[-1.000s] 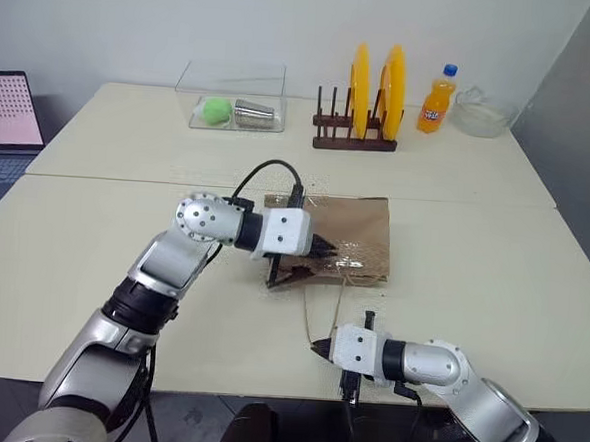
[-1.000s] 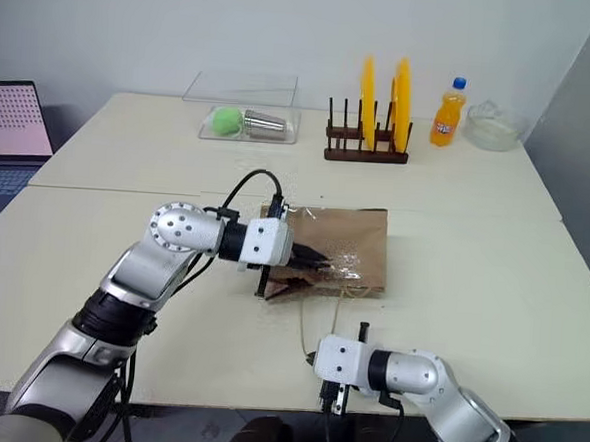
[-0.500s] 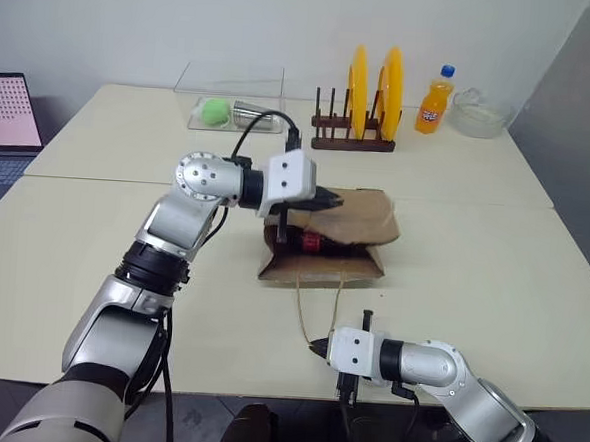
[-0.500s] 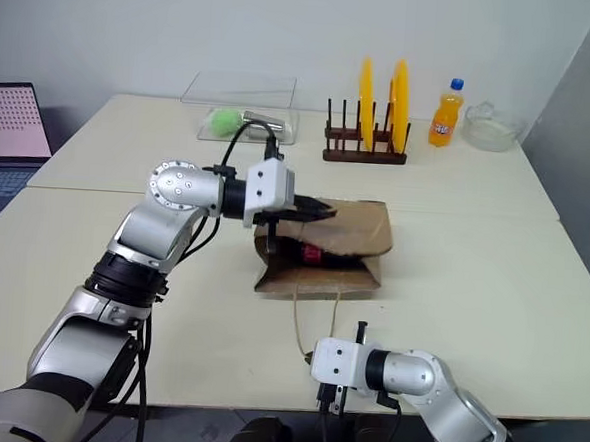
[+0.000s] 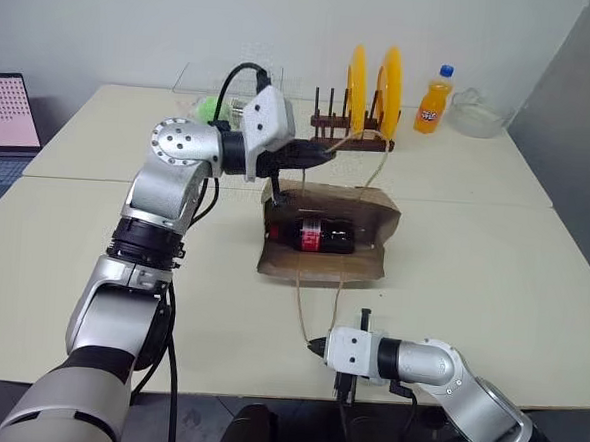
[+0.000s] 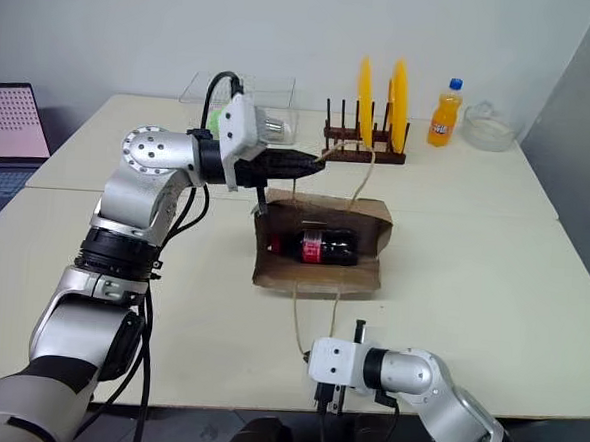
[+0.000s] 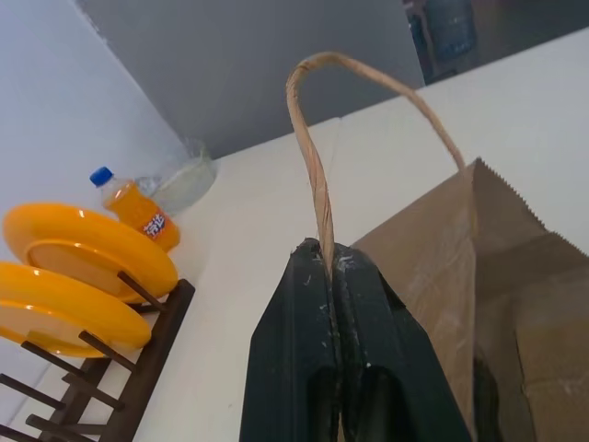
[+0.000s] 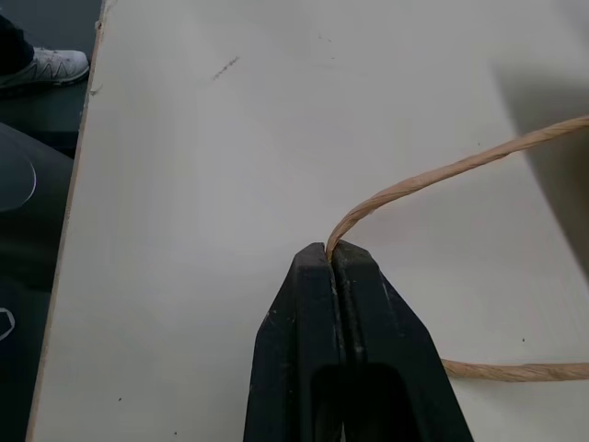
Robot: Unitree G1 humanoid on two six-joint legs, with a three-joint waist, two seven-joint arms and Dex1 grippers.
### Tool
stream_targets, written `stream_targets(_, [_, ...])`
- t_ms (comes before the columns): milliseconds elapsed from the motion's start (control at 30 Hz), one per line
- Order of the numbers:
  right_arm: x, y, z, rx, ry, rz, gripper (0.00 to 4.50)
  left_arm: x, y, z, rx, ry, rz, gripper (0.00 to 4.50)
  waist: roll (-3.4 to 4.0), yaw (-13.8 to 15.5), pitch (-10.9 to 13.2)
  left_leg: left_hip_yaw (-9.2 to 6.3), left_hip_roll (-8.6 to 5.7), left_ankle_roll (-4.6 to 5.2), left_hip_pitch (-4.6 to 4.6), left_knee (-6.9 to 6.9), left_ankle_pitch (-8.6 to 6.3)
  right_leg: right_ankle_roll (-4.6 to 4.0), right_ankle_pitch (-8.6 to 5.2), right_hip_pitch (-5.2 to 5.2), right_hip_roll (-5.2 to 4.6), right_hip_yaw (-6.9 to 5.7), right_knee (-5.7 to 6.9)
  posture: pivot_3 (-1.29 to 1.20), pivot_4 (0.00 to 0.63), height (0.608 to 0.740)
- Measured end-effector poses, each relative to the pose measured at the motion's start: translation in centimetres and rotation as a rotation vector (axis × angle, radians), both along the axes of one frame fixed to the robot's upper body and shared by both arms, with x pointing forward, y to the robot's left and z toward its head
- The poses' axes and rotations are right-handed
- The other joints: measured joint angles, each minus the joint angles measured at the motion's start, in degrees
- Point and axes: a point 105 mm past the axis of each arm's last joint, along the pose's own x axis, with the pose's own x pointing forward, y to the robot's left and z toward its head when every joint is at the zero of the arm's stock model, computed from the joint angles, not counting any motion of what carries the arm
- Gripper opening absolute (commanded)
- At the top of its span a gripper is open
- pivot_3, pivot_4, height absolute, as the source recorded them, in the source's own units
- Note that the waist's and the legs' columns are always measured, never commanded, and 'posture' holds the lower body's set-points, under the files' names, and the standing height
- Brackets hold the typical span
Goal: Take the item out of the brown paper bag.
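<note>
Brown paper bag [image 5: 324,243] lying on its side at the middle of the pale desk [image 5: 493,253], its mouth pulled open toward the camera. The left hand [image 5: 324,156], raised above and behind the bag and pointing level toward the robot's right, is clenched on the bag's upper cord handle [image 7: 317,184]; the left wrist view shows the paper cord pinched between the two black fingers [image 7: 290,368] and looping up over the bag's serrated rim. The right hand [image 5: 315,349], low at the near edge of the desk, is clenched on the lower cord handle [image 5: 300,306], which runs taut from the bag's near lip to the fingertips; the right wrist view shows that cord caught between the closed fingers [image 8: 304,368] and curving away across the desk.

The item [image 5: 319,236], a small dark bottle with a red label, lies on its side inside the open bag, resting on the lower wall, its length running across the mouth. Neither hand touches it.

Along the far edge of the desk: a clear plastic box [image 5: 198,85] containing a green object [image 5: 210,106]; a dark wooden rack [image 5: 330,133] holding two yellow plates [image 5: 372,80] on edge; an orange soda bottle [image 5: 436,99] with a blue cap; and a glass bowl [image 5: 478,112] just beside it. A laptop [image 5: 9,113] stands open at the far left.
</note>
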Motion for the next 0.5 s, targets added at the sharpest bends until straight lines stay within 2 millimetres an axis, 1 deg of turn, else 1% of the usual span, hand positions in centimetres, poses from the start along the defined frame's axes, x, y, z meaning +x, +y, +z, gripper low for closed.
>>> stream_targets(67, [0.3, -0.6, 0.2, -0.01, 0.002, -0.027, 0.54, -0.2, -0.1, 0.1, 0.0, -0.007, -0.01, 0.0, 0.0, 0.12, 0.0, -0.01, -0.02, 0.0, -0.06, 0.01, 0.0, 0.0, 0.0, -0.02, -0.03, -0.01, -0.02, 0.0, 0.15, 0.74])
stream_targets(167, [0.4, -1.7, 0.8, -0.042, -0.016, -0.049, 1.51, -0.4, 0.0, -0.1, 0.003, -0.011, -0.011, 0.0, 0.0, 0.26, 0.0, -0.03, -0.04, -0.01, -0.15, 0.02, 0.0, 0.0, 0.0, -0.07, -0.06, -0.03, -0.07, 0.0, 0.15, 0.74])
stream_targets(233, [0.2, -2.2, 1.3, -0.057, -0.031, -0.047, 1.51, -0.6, 0.0, -0.4, 0.006, -0.011, -0.016, 0.0, -0.01, 0.24, 0.0, -0.04, -0.04, -0.01, -0.23, 0.02, 0.0, 0.0, 0.0, -0.14, -0.06, -0.04, -0.07, 0.0, 0.15, 0.74])
stream_targets(300, [0.0, -2.7, 2.5, -0.043, -0.03, -0.049, 1.51, -0.8, -0.1, -0.6, 0.01, -0.012, -0.022, 0.0, -0.01, 0.25, 0.01, -0.06, -0.04, -0.02, -0.41, 0.03, 0.01, 0.0, 0.0, -0.32, -0.06, -0.05, -0.05, 0.0, 0.15, 0.74])
stream_targets(400, [-0.8, -3.4, 5.6, 0.006, -0.024, -0.038, 1.51, -0.8, -0.2, -0.6, 0.011, -0.017, -0.025, 0.0, -0.01, 0.28, 0.01, -0.1, -0.04, -0.03, -0.45, 0.04, 0.01, 0.0, 0.01, -0.35, -0.06, -0.09, -0.05, 0.0, 0.15, 0.74])
stream_targets(500, [-1.6, -3.9, 7.9, 0.073, 0.04, -0.028, 1.51, -0.9, -0.2, -0.5, 0.011, -0.021, -0.026, 0.0, -0.03, 0.3, 0.02, -0.12, -0.04, -0.02, -0.45, 0.04, 0.01, 0.0, 0.01, -0.33, -0.07, -0.11, -0.05, 0.0, 0.15, 0.74])
